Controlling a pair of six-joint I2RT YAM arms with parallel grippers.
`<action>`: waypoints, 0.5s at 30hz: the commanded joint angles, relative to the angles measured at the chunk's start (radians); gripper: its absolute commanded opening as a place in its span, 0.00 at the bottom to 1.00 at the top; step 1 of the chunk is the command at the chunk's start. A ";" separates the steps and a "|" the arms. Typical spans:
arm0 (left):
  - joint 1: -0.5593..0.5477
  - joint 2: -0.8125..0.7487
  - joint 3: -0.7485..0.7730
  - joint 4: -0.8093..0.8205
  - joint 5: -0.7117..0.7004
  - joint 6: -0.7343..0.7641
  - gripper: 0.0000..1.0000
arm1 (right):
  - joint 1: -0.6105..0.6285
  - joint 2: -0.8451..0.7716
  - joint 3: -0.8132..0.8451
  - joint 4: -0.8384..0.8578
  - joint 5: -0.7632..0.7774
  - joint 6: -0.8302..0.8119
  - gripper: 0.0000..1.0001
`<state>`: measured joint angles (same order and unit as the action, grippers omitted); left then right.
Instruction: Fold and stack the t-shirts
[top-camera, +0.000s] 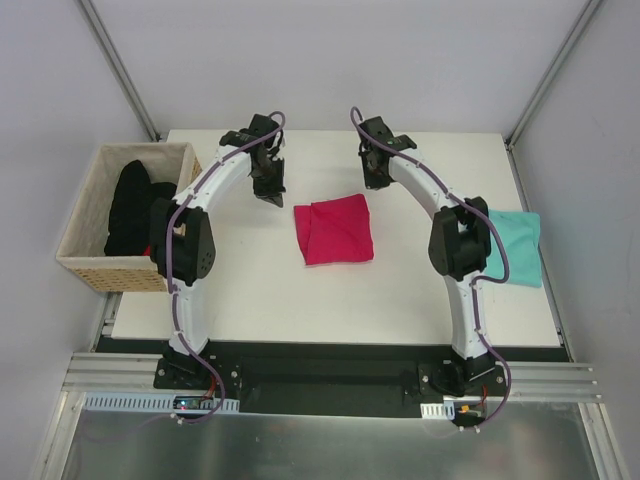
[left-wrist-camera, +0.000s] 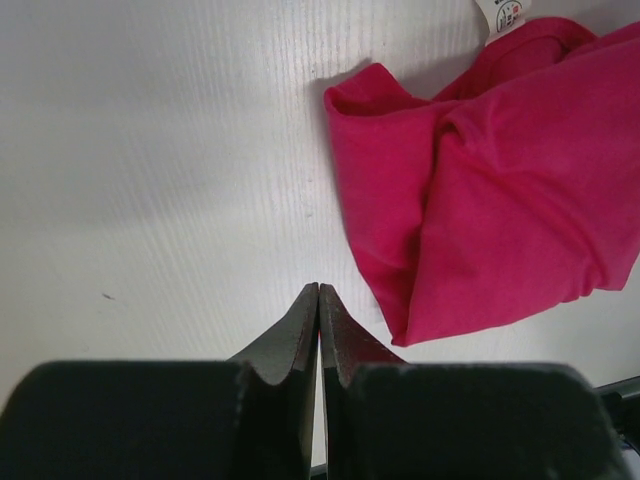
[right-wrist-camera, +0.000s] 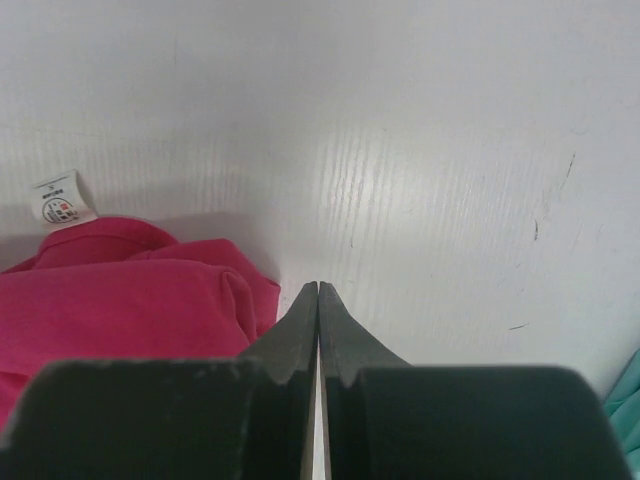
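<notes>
The magenta-pink t-shirt (top-camera: 335, 231) lies folded into a rough square at the table's middle; its white neck label (left-wrist-camera: 503, 17) shows at the far edge. My left gripper (top-camera: 270, 196) hovers just left of its far left corner, shut on nothing, tips over bare table (left-wrist-camera: 319, 287). My right gripper (top-camera: 375, 183) hangs just beyond the shirt's far right corner, shut and empty (right-wrist-camera: 318, 285), with the pink cloth (right-wrist-camera: 130, 300) to its left. The teal t-shirt (top-camera: 517, 248) lies folded at the table's right edge, partly behind the right arm.
A wicker basket (top-camera: 92, 273) stands off the table's left side with a black garment (top-camera: 132, 205) in it. The white table (top-camera: 250, 290) ends at a dark rail near the arm bases. Grey walls enclose the back and sides.
</notes>
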<state>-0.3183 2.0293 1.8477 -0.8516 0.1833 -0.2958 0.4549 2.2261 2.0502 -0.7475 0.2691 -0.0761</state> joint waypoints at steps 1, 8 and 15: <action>0.015 0.032 0.053 -0.012 0.024 0.000 0.00 | -0.009 -0.036 -0.035 -0.013 -0.025 0.029 0.01; 0.016 0.080 0.062 -0.012 0.022 -0.005 0.00 | -0.013 -0.013 -0.082 0.005 -0.067 0.041 0.01; 0.019 0.150 0.085 -0.009 0.031 -0.002 0.00 | -0.013 -0.010 -0.087 0.004 -0.085 0.044 0.01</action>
<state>-0.3122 2.1357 1.8851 -0.8501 0.1986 -0.2966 0.4446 2.2272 1.9648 -0.7448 0.2073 -0.0475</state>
